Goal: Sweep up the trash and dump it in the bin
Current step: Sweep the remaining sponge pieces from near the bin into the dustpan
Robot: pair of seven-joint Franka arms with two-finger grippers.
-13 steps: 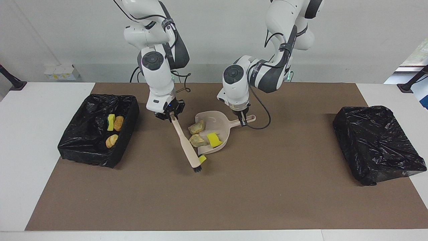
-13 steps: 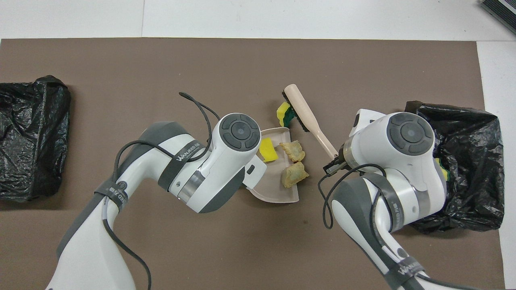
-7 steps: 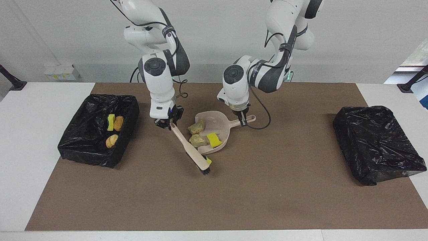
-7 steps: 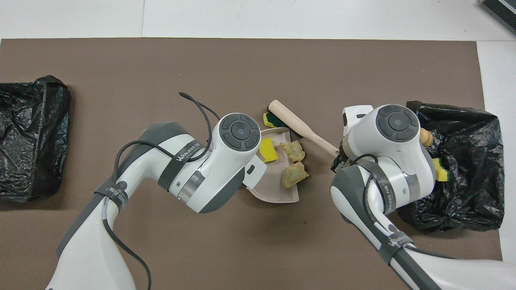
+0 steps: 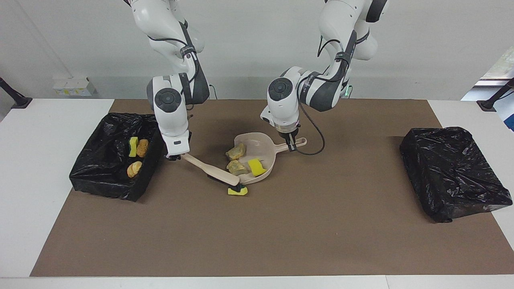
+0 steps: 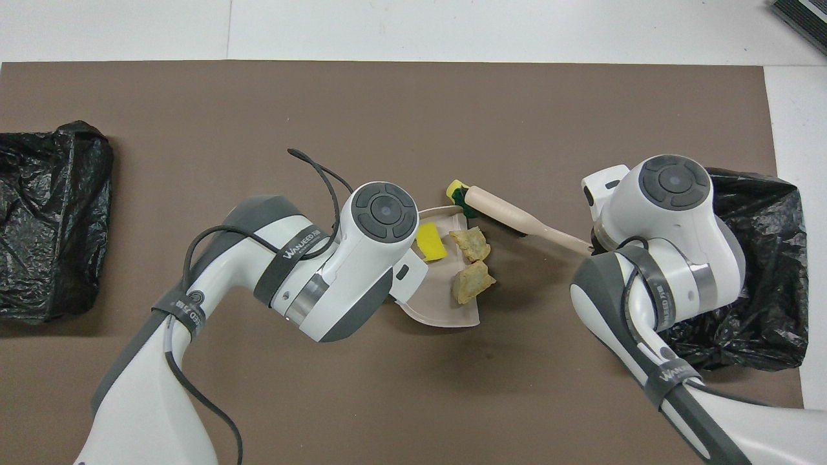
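The right end effector [image 5: 175, 155] is closed on the handle tip of the beige brush [image 5: 212, 172], just beside the open black-lined bin [image 5: 100, 180] at the right arm's end of the tabletop [image 5: 56, 192]. The brush slants down from that grip, and its bristle head rests against a green-and-yellow sponge [image 5: 237, 191] lying on the brown mat [image 5: 281, 233] just outside the dustpan's open edge. The left end effector [image 5: 292, 143] is closed on the handle of the beige dustpan [image 5: 257, 141], which sits flat on the mat near the middle of the tabletop.

Trash location:
- In the dustpan: two beige rocky chunks [image 5: 236, 152] and one yellow sponge bit [image 5: 257, 167].
- On the mat: the green-and-yellow sponge, touching the brush head and close to the dustpan lip.
- In the open bin: a yellow sponge piece [image 5: 133, 146] and two brown bread-like lumps [image 5: 142, 147].

Edges and clearance:
- The mat farther from the robots than the dustpan carries nothing up to its edge.
- The stretch between the dustpan and the second black bag-covered bin [image 5: 451, 172], at the left arm's end, is open.
- Between the dustpan and the open bin, the brush handle crosses the gap; the right end effector stands close to the bin wall there.
- The covered bin sits across the mat's side edge, partly on white tabletop.
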